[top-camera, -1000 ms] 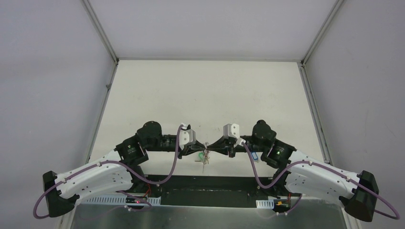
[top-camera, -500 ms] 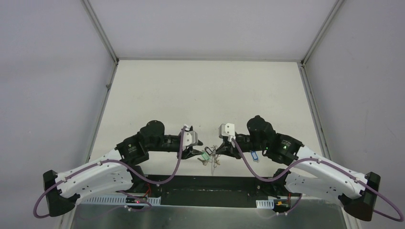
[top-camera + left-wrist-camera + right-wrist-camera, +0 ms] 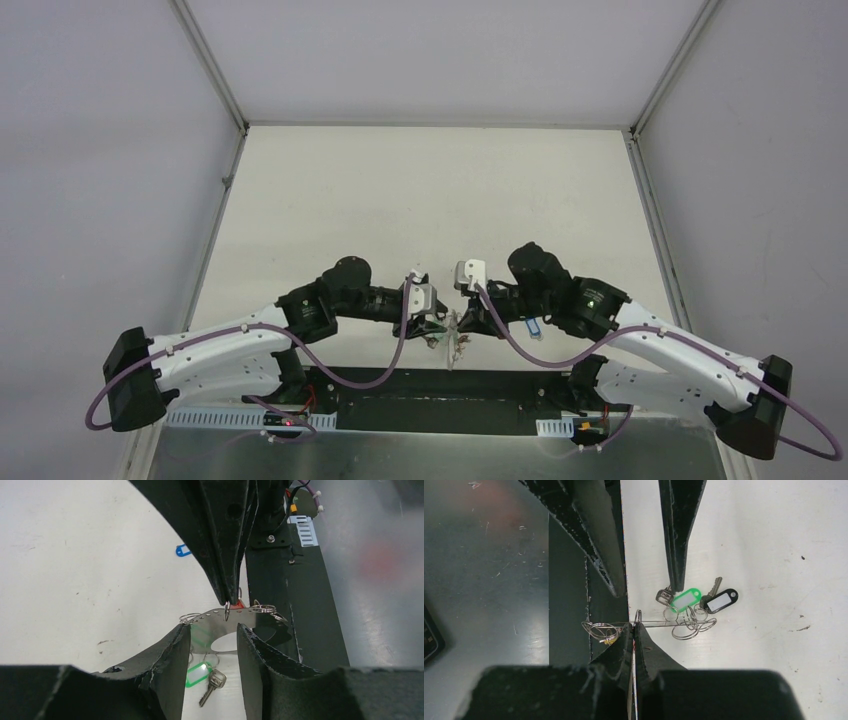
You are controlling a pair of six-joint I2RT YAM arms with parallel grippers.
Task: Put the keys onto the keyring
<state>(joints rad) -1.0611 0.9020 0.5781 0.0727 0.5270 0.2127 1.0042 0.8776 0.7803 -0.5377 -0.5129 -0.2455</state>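
White table (image 3: 430,190), grey walls (image 3: 100,200) — right end effector (image 3: 633,626) pinching keyring (image 3: 245,616).

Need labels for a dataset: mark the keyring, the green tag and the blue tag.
keyring (image 3: 212,620): left wrist view, on its flat silvery band.
green tag (image 3: 685,600): right wrist view, on its label window.
blue tag (image 3: 183,550): left wrist view, on its middle.

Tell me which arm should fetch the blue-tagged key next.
Probably right: the blue-tagged key lies on its side, and the left gripper is open to take over the keyring; the right gripper is shut on the keyring.
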